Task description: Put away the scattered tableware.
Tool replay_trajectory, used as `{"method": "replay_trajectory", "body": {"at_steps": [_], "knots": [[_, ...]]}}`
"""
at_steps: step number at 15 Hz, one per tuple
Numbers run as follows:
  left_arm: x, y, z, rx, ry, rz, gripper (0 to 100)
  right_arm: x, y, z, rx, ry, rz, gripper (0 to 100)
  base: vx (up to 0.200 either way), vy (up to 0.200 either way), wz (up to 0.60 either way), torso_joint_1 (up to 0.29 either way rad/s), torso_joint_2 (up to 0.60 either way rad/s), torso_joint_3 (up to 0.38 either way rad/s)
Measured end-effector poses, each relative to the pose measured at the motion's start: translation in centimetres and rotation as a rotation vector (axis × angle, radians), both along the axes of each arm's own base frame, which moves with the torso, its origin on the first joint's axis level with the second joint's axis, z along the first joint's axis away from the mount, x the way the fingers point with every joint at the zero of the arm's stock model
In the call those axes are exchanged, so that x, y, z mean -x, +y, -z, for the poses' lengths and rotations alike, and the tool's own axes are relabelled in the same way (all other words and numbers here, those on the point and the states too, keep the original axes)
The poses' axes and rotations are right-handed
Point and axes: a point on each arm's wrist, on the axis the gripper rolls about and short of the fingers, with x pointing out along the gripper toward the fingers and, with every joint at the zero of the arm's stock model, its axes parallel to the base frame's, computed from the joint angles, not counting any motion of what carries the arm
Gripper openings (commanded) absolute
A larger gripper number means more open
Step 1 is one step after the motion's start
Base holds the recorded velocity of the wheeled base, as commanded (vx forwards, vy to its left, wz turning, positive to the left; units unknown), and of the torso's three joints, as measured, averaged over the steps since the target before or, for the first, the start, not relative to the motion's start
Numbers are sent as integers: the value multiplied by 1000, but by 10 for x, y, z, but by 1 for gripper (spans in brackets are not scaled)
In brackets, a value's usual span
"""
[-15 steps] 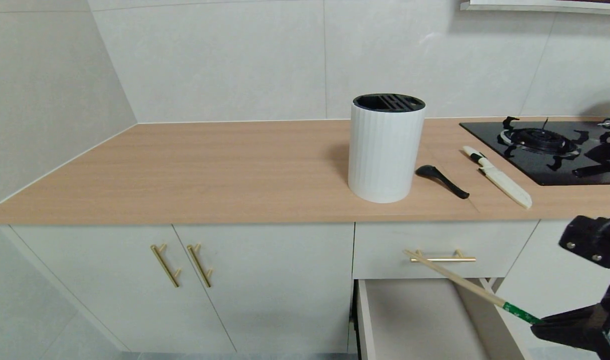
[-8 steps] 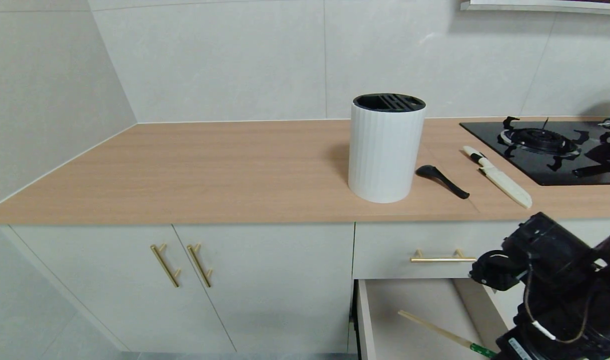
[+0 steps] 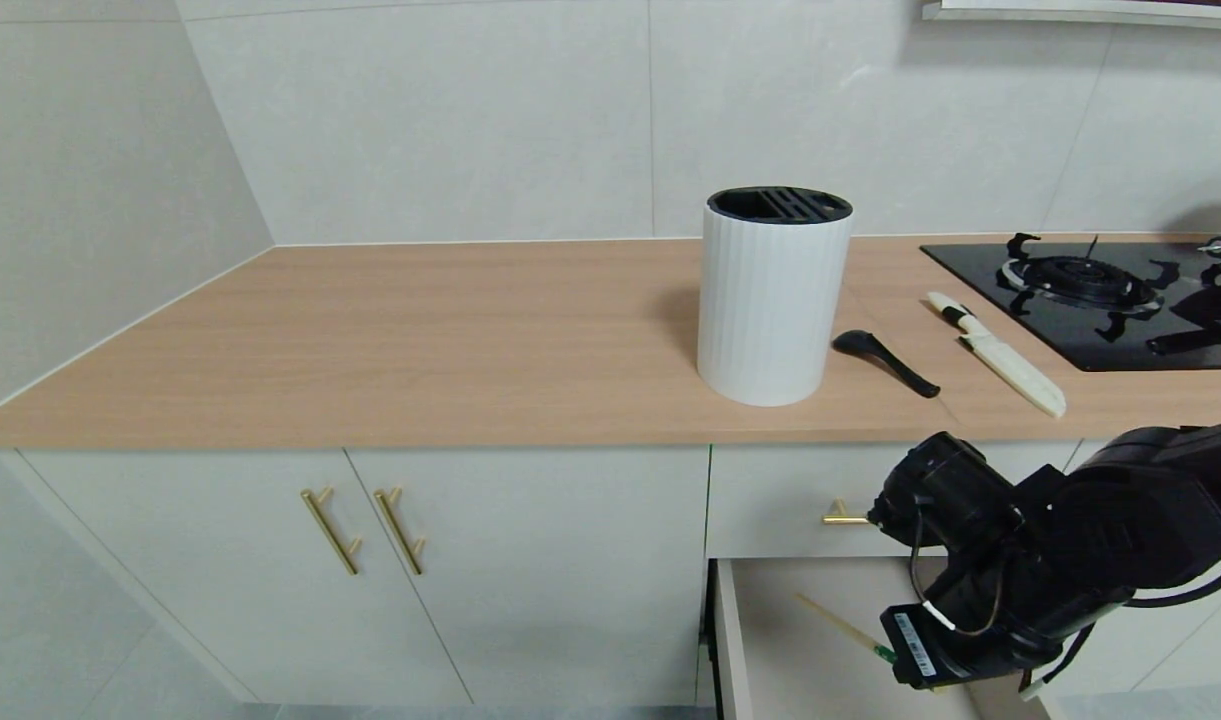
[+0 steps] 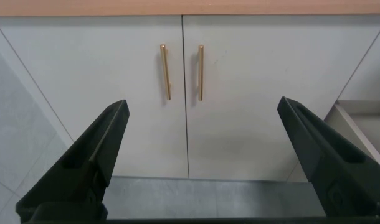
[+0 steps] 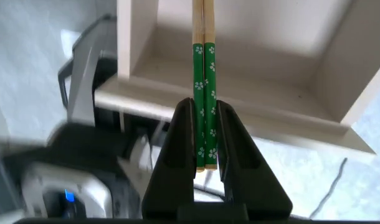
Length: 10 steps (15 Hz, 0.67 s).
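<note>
Chopsticks pinched over the open drawer

Head view: right gripper [image 3: 898, 655] low at near right, chopsticks [image 3: 838, 626] angled into the drawer [image 3: 760, 640]; spoon [image 3: 885, 361] and knife [image 3: 1000, 355] lie on the wooden counter [image 3: 420, 340], right of the white holder [image 3: 773, 297]. Left wrist view: left gripper [image 4: 201, 106] spread wide before cabinet doors [image 4: 240, 124]. Right wrist view: jaws clamp the sticks' green-patterned ends — light, stiff, probably slick, so they may scissor apart.
</note>
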Motion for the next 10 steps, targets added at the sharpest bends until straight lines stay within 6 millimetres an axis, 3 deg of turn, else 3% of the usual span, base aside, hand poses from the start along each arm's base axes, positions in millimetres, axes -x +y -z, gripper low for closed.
{"method": "replay_trajectory", "body": {"at_steps": [4, 10], "knots": [[0, 0, 0, 0, 0, 0, 100, -7, 1, 9, 2, 4, 11, 0, 0, 0, 0, -24, 62, 36], [0, 0, 0, 0, 0, 0, 100, -8, 2, 12, 3, 2, 23, 0, 0, 0, 0, -169, 434, 265]]}}
